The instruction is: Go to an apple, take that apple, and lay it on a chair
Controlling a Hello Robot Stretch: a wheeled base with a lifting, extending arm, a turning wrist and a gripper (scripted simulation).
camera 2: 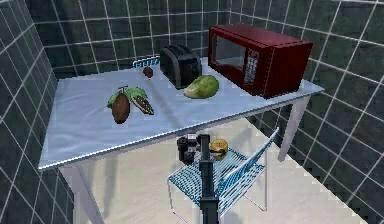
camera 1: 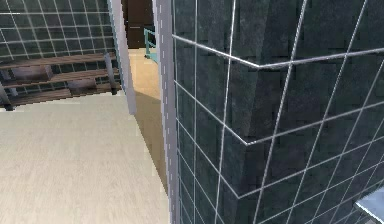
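Observation:
A green and yellow rounded fruit (camera 2: 201,87) lies on the pale table (camera 2: 90,135), next to a dark toaster (camera 2: 180,65). A reddish-brown and green lump (camera 2: 128,102) lies further left on the tabletop. A chair (camera 2: 240,172) with a blue mesh seat and back stands in front of the table. The dark arm (camera 2: 206,190) rises from the bottom edge over the chair seat. My gripper (camera 2: 188,150) is at its far end, below the table's front edge. A small orange and white blob (camera 2: 218,148) sits just right of it. I cannot tell whether the gripper holds anything.
A red microwave (camera 2: 258,58) stands on the table's right end, with a blue rack (camera 2: 150,62) and a small dark thing (camera 2: 148,71) at the back. Dark tiled walls enclose the table. In the forward view a tiled wall (camera 1: 280,130) is close on the right, with beige floor (camera 1: 70,160), wooden shelves (camera 1: 55,78) and a doorway (camera 1: 145,50) to the left.

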